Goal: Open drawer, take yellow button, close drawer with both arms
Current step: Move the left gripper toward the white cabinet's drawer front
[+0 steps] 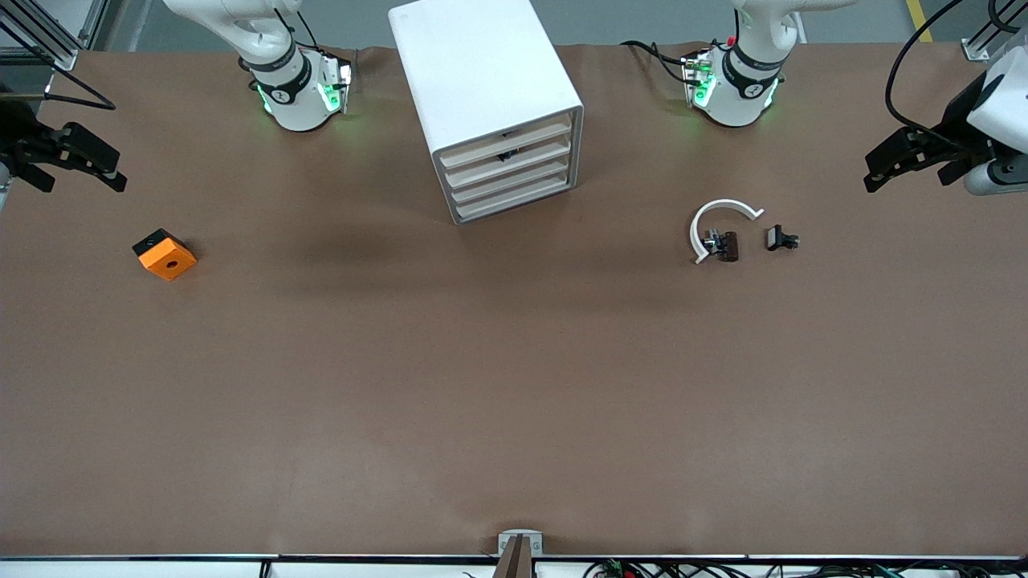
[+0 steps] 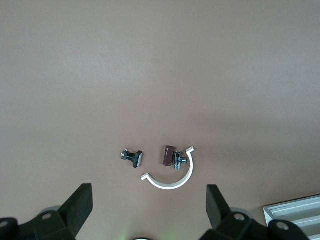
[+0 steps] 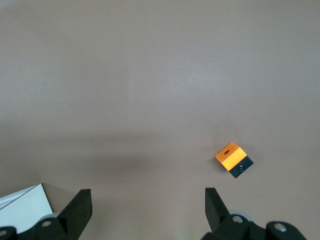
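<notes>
Left gripper [image 1: 911, 164], jaws wide and empty, up over the left arm's end of the table; right gripper [image 1: 68, 160], likewise wide and empty, over the right arm's end. Between them, cabinet [image 1: 490, 96] with 4 drawers, drawer [image 1: 507, 146] with the dark spot shut. Toward the left arm's end from the cabinet, white curved band [image 1: 719, 221] and 2 black clips [image 1: 781, 238]; toward the right arm's end, orange cube [image 1: 165, 254].

Broad brown counter [image 1: 514, 385], matte, faintly wrinkled, evenly lit from above with soft shadows. Grey floor [image 1: 642, 20] past its top edge, yellow stripe [image 1: 918, 20] at one corner. Aluminium framing [image 1: 48, 40] at the upper corners. White rail [image 1: 803, 566] with cables along the near edge.
</notes>
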`<state>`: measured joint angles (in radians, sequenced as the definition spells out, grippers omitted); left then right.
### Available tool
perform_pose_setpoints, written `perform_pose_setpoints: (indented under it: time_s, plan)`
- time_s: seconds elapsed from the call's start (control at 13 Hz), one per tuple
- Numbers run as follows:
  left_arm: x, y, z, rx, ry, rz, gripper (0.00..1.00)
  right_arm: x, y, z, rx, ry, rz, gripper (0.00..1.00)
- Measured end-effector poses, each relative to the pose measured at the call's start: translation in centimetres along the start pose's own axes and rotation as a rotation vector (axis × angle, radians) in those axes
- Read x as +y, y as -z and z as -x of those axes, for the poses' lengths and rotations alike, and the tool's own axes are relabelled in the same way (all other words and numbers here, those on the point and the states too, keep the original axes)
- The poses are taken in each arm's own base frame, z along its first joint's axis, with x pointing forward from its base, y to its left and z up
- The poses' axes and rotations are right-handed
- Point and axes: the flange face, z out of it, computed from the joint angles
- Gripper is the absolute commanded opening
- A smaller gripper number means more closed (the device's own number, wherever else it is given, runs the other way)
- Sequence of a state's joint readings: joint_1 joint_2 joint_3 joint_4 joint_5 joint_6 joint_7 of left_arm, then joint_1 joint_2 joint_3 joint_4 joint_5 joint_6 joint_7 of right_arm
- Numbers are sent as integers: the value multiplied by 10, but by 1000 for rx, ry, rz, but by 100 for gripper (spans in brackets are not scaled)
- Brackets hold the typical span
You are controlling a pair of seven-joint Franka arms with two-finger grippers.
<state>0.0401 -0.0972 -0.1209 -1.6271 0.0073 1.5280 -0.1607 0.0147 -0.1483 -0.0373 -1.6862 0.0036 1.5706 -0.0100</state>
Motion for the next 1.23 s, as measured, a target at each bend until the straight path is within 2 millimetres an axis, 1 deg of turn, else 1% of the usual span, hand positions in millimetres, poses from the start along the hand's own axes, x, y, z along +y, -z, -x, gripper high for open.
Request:
perform_pose_setpoints:
  time_s: [0.46,0.54,0.69,0.84,1.0,1.23]
  plan:
    - [1,-2,-2,-4,-2,0,100,0,0,0,1,0,0,100]
    - [2,-7,-7,-12,-4,1,100,0,0,0,1,0,0,100]
    - [12,-27,-22,-37,-20,3,100,0,0,0,1,0,0,100]
    - [35,-55,-41,-42,-52,10,100,0,0,0,1,0,0,100]
    - [63,-81,-52,-55,-30,16,100,0,2,-1,9,0,0,100]
    - [123,-124,-57,-92,49,17,100,0,13,-1,31,-3,0,100]
